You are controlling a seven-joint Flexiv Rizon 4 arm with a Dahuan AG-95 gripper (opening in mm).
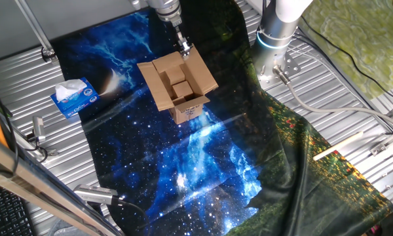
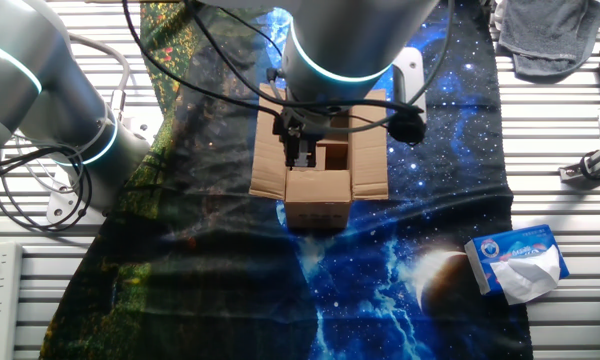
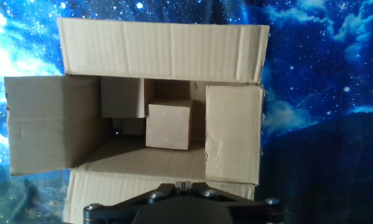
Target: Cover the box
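The box (image 1: 181,86) is a small brown cardboard carton standing on the starry cloth, with dark print on its near side. Its flaps are spread, and one side flap (image 3: 233,134) leans partly over the opening. Smaller cardboard blocks (image 3: 168,124) lie inside. My gripper (image 1: 184,46) hangs just above the box's far rim, fingers pressed together with nothing between them. In the other fixed view the gripper (image 2: 301,152) sits over the left edge of the box (image 2: 320,185). In the hand view the gripper (image 3: 185,184) is above the nearest flap (image 3: 105,190).
A blue and white tissue box (image 1: 75,97) (image 2: 517,262) lies on the cloth's edge, apart from the carton. The arm's base (image 1: 275,33) stands on the slatted metal table (image 1: 354,98) with cables around it. A grey cloth (image 2: 545,35) lies in a corner.
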